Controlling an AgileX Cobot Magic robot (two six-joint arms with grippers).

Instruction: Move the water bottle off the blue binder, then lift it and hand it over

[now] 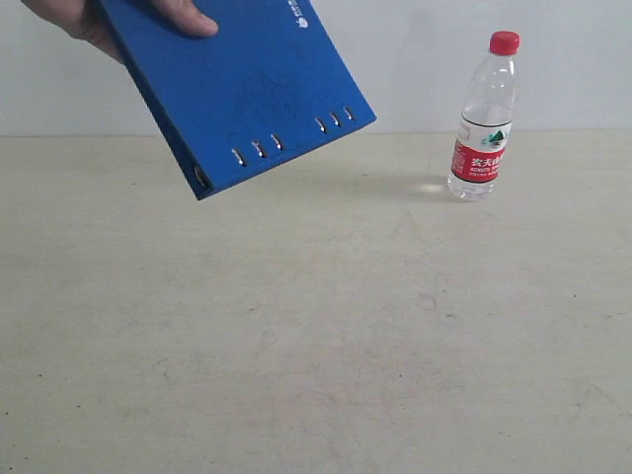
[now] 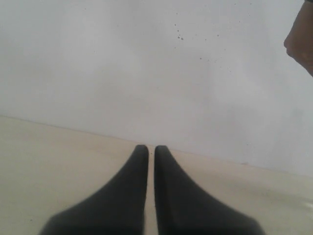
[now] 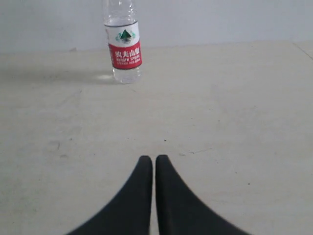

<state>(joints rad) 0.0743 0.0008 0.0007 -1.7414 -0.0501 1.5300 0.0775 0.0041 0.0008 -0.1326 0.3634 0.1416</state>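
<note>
Right gripper (image 3: 154,159) has its jaws pressed together on nothing. Ahead of it and well apart, the water bottle (image 3: 124,49) stands upright on the table (image 3: 220,122), with only bare tabletop between, so the approach looks free. Left gripper (image 2: 151,147) is likewise closed and empty, facing a wall. A person's hand (image 1: 69,20) holds the blue binder (image 1: 237,89) tilted in mid-air, away from the bottle, after being handed it.

Left gripper (image 2: 151,149): two dark fingers closed, a sliver between the tips | Right gripper (image 3: 154,159): fingers likewise pressed together | Person's hand (image 1: 74,20): upper left, thumb clamped forward.
</note>
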